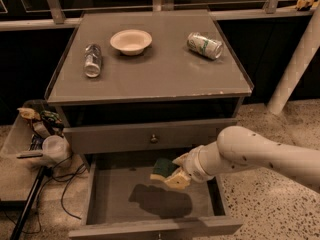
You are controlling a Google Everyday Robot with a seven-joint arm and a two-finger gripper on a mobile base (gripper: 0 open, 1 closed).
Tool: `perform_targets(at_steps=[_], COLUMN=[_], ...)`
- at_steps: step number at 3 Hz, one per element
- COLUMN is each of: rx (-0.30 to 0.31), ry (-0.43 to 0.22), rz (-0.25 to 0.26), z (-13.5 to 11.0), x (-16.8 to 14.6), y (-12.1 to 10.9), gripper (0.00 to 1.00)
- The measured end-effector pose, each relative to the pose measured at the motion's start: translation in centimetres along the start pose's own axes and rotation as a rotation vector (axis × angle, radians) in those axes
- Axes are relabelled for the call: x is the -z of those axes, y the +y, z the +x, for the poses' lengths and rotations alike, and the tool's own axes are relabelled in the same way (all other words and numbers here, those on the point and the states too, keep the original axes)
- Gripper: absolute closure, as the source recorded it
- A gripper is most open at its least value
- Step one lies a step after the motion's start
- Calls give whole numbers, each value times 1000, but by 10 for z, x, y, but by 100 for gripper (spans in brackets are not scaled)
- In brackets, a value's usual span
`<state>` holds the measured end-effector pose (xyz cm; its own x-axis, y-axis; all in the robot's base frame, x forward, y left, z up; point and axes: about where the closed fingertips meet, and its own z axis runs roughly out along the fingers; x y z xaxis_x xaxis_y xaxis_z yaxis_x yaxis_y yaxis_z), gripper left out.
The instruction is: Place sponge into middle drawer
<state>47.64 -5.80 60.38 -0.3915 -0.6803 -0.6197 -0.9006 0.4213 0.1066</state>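
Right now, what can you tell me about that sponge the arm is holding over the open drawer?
The sponge is a small rectangular block of soft-looking foam, yellow with a dark green scrub layer on top. It is tilted, gripped at its right end by the gripper at the tip of the white arm. It hangs above the grey floor of the open drawer, touching only the gripper, with a shadow on the floor below.
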Motion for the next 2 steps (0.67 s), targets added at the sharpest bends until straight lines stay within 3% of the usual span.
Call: perform_targets(at_steps=[1, 2], rx=[-12, 29], ry=[5, 2], rz=[31, 91], z=[23, 41], x=[-16, -36], y=[5, 5], gripper=[100, 100])
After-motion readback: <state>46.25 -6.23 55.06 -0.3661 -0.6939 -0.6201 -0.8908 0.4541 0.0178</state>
